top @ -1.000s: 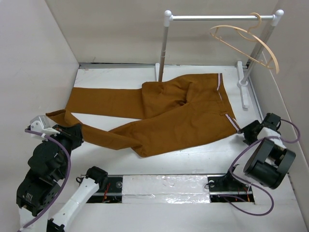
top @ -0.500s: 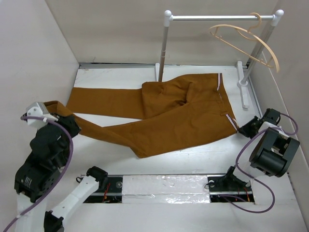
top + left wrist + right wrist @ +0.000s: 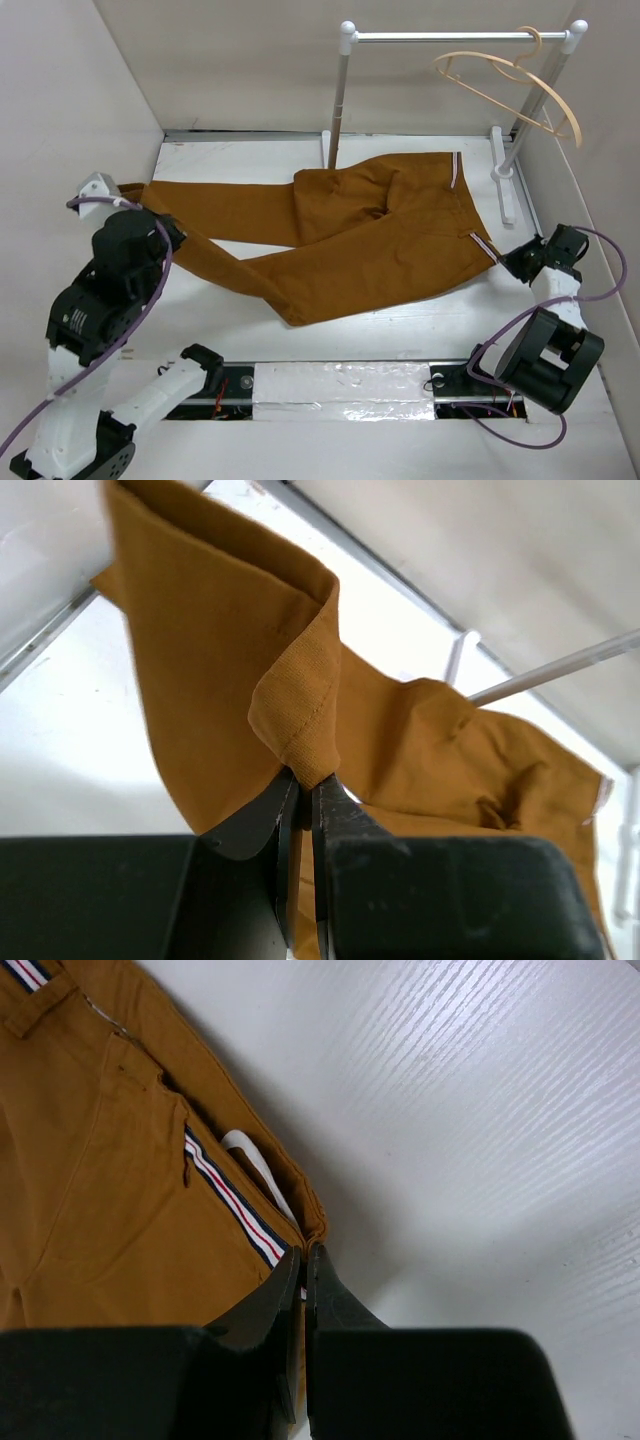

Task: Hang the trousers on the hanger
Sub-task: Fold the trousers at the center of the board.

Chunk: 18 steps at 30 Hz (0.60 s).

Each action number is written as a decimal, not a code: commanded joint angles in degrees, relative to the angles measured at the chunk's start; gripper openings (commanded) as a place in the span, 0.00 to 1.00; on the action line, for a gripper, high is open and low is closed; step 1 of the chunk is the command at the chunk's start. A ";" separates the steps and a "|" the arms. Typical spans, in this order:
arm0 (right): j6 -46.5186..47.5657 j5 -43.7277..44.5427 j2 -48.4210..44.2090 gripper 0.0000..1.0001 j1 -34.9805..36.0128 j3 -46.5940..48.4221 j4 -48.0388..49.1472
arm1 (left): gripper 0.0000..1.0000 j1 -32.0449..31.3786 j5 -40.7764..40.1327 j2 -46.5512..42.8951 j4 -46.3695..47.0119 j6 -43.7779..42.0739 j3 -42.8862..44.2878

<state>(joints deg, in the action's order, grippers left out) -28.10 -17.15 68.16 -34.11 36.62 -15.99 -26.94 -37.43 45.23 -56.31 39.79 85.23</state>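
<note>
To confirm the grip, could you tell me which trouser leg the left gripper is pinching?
The nearer leg of the rust-brown cloth trousers: its cuff is pinched in the left gripper, while the farther leg lies flat.

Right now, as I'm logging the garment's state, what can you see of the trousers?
The trousers are rust-brown woven cloth, lying mostly flat on the white table, waist toward the right, legs spread leftward. The waistband's outside shows a red, white and dark stripe. The left gripper pinches one leg's hem, lifted and folded; the right gripper pinches the waistband corner.
</note>
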 commanded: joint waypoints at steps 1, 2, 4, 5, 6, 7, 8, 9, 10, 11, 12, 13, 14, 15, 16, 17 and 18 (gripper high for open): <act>-0.73 1.41 -0.84 0.03 0.18 -1.12 -0.44 | 0.00 -0.13 0.33 -4.61 1.20 2.14 1.17; -0.73 1.76 -0.84 0.00 0.18 -0.94 -1.58 | 0.00 -0.13 0.34 -5.15 0.95 2.05 0.90; -0.99 2.29 -2.49 0.00 0.18 -1.11 -2.46 | 0.00 -0.13 -0.18 -6.64 0.16 1.26 0.73; -1.26 2.99 -3.38 0.00 0.18 -1.29 -3.51 | 0.00 -0.13 -0.45 -7.08 0.15 0.91 0.64; -1.43 3.34 -4.34 0.00 0.18 -1.38 -4.22 | 0.00 -0.13 -0.80 -7.44 -0.02 0.29 0.81; -1.87 3.61 -6.53 0.00 -0.34 -1.38 -5.18 | 0.00 -0.13 -2.11 -8.14 -0.11 -0.84 0.90; -2.13 4.74 -7.59 0.00 -0.35 -1.20 -7.89 | 0.00 -0.13 -2.99 -8.32 -0.02 -1.46 1.16; -2.40 5.97 -8.91 0.00 -0.35 -0.77 -9.57 | 0.00 -0.13 -4.04 -8.58 0.32 -2.25 1.86; -2.92 7.29 -10.14 0.00 -0.35 -0.07 -11.76 | 0.00 -0.13 -5.71 -8.67 1.72 -3.31 2.22; -3.02 10.17 -12.24 0.00 -0.35 2.12 -15.61 | 0.00 -0.13 -6.33 -8.67 2.69 -5.67 2.66; -3.10 12.12 -12.96 0.00 -0.35 3.62 -17.48 | 0.00 -0.13 -7.04 -8.76 3.57 -6.47 3.62; -2.76 13.96 -13.57 0.00 -0.35 5.46 -19.50 | 0.00 -0.13 -7.56 -8.93 6.63 -7.61 3.80; -2.23 17.11 -14.71 0.00 -0.35 10.18 -22.56 | 0.00 -0.13 -7.74 -9.28 8.66 -9.88 3.80; -1.70 19.84 -14.81 0.00 -0.35 12.92 -24.07 | 0.00 -0.13 -8.01 -9.55 10.33 -10.69 3.37; -1.09 21.61 -14.64 0.00 -0.35 15.47 -25.74 | 0.00 -0.74 -9.14 -9.46 12.00 -10.79 3.36; -0.82 25.46 -14.55 0.00 -0.35 18.02 -28.63 | 0.00 -1.36 -9.94 -9.29 12.19 -10.70 3.45; -0.47 27.15 -14.29 0.00 -0.35 21.87 -29.79 | 0.00 -1.88 -10.47 -9.02 12.19 -9.39 3.89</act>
<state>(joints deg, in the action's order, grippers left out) -29.78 -1.37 55.22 -34.06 49.01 -40.77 -27.70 -43.88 36.10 -51.31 32.36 86.96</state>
